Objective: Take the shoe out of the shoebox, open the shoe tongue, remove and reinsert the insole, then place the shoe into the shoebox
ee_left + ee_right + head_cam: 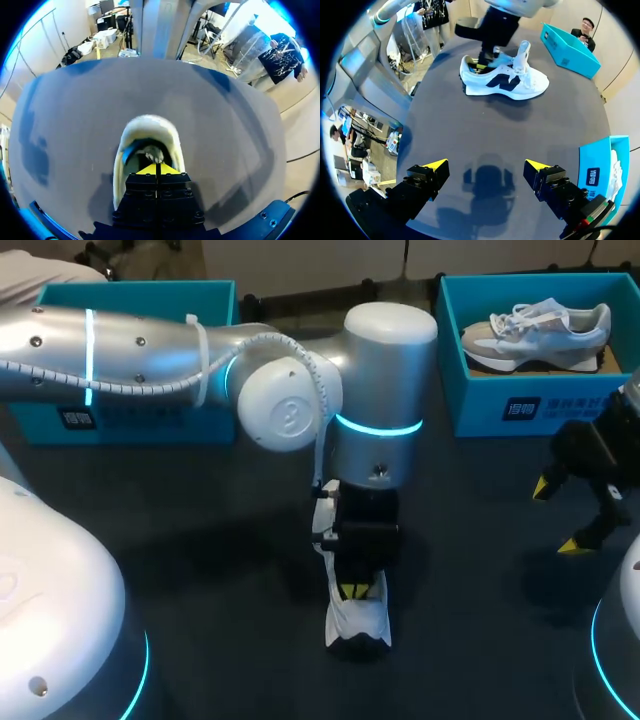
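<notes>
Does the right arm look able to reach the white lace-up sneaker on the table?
Probably yes: the open right end effector has bare dark table between it and the white lace-up sneaker; only its heel opening holds the left end effector.

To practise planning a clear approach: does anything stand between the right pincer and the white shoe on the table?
Nothing visible does: only bare table lies between the open right pincer and the shoe.

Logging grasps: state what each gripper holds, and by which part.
Right gripper: nothing. Left gripper: shut inside the shoe; any hold cannot be told.
</notes>
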Robot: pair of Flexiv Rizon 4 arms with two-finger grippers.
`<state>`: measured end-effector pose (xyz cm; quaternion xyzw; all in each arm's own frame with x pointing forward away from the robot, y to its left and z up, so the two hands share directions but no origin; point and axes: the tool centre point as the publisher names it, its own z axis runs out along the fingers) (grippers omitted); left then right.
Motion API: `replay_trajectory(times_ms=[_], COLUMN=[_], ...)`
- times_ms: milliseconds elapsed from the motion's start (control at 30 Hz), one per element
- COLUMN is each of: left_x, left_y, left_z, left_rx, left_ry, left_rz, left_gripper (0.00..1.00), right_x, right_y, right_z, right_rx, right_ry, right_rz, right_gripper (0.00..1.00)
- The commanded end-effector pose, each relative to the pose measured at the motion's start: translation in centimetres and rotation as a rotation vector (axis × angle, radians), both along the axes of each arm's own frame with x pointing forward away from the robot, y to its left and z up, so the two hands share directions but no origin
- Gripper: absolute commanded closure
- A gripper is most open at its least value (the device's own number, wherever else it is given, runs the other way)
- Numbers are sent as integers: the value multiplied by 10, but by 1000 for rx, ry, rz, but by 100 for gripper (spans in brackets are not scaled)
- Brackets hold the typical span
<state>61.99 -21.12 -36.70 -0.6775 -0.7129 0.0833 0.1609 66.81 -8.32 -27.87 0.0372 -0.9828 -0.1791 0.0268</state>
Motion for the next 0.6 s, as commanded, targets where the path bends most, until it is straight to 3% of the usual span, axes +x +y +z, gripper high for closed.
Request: replay_trajectory(times_ms=[33, 300, 600], left_x=[-9, 2, 37], left_y=[-8, -5, 12], left_z=[-22, -55, -32], left_rx=[21, 47, 52], left_ry=[3, -45, -119], left_rz=[-7, 1, 59], left_gripper=[100, 100, 100], right_x=[0, 0, 0], right_y=[1, 1, 1], right_z=[-1, -1, -1], right_rx=[-3, -3, -3], right_ry=[0, 0, 0], right_rz=[0, 0, 0], right_gripper=[0, 0, 0])
